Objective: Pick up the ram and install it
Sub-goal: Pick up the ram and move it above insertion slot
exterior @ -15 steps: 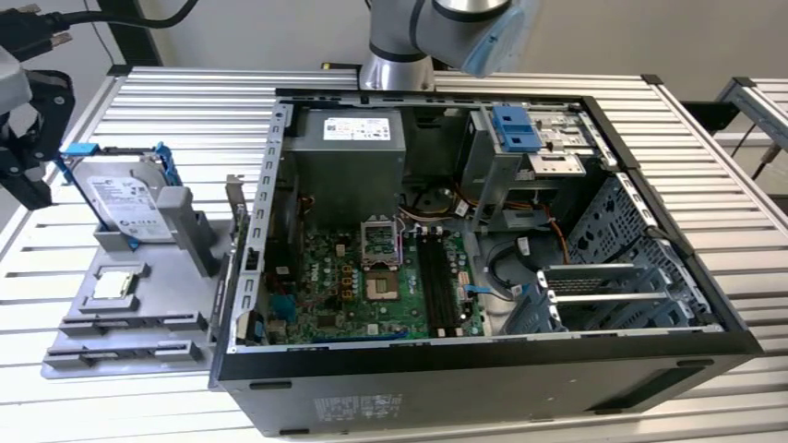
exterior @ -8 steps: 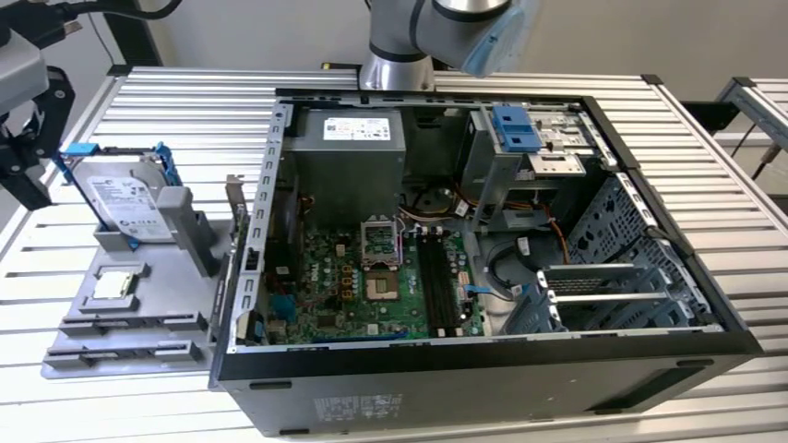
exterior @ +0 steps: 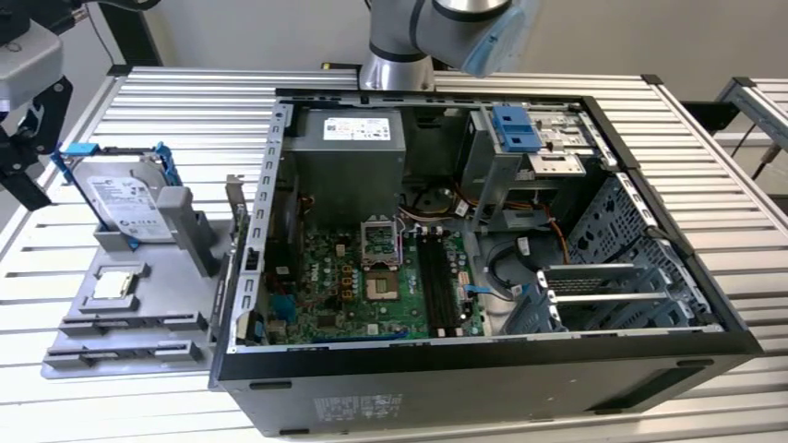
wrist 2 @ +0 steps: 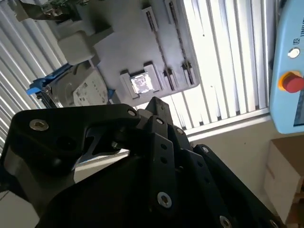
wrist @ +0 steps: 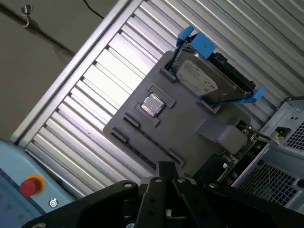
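The ram (wrist: 152, 142) looks like a thin dark strip standing on edge in the outer slot row of the grey parts tray (exterior: 161, 295), beyond the square silver chip (wrist: 153, 104). The same strip runs along that tray's edge in the second wrist view (wrist 2: 179, 35). My gripper (exterior: 28, 180) hangs above the table at the exterior view's far left, beside the hard drive (exterior: 124, 198) and well away from the ram. In both wrist views the black linkages meet at one tip (wrist: 165, 167) (wrist 2: 156, 103), shut with nothing between them.
The open computer case (exterior: 493, 360) fills the middle and the exterior view's right, with the motherboard (exterior: 357, 286) and its long dark memory slots (exterior: 435, 277) on its floor. The drive stands upright in a blue caddy (wrist: 204, 45). A light-blue pendant with a red button (wrist 2: 290, 81) lies off the table.
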Controlling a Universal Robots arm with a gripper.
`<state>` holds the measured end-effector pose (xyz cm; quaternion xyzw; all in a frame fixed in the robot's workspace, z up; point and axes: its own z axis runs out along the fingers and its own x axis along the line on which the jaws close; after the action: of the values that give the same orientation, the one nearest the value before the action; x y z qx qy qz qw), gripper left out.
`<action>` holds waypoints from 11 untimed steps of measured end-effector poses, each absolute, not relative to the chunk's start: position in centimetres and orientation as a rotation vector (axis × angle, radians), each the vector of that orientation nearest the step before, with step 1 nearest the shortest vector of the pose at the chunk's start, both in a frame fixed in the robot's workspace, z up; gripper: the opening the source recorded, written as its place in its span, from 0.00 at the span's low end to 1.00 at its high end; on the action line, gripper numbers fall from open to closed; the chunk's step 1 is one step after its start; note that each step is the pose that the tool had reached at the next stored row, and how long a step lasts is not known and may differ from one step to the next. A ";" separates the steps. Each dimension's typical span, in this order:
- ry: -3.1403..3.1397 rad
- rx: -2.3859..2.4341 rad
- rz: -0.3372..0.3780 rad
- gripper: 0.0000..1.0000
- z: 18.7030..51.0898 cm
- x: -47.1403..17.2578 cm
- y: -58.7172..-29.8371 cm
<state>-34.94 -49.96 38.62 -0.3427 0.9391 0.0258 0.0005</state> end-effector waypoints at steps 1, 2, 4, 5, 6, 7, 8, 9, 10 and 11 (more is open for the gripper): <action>2.939 -1.104 0.081 0.00 38.6 -34.9 -50.0; 2.929 -1.131 0.081 0.00 38.6 -34.9 -50.0; 2.909 -1.184 0.081 0.00 38.6 -34.9 -50.0; 2.899 -1.209 0.081 0.00 38.6 -34.9 -50.0; 2.887 -1.238 0.080 0.00 38.6 -34.9 -50.0; 2.877 -1.262 0.080 0.00 38.6 -34.9 -50.0; 2.865 -1.290 0.080 0.00 38.6 -34.9 -50.0; 2.853 -1.316 0.080 0.00 38.6 -34.9 -50.0; 2.842 -1.342 0.080 0.00 38.6 -34.9 -50.0; 2.830 -1.368 0.080 0.00 38.6 -34.9 -50.0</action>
<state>-34.94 -49.96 38.62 -0.4351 0.9000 0.0254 -0.0013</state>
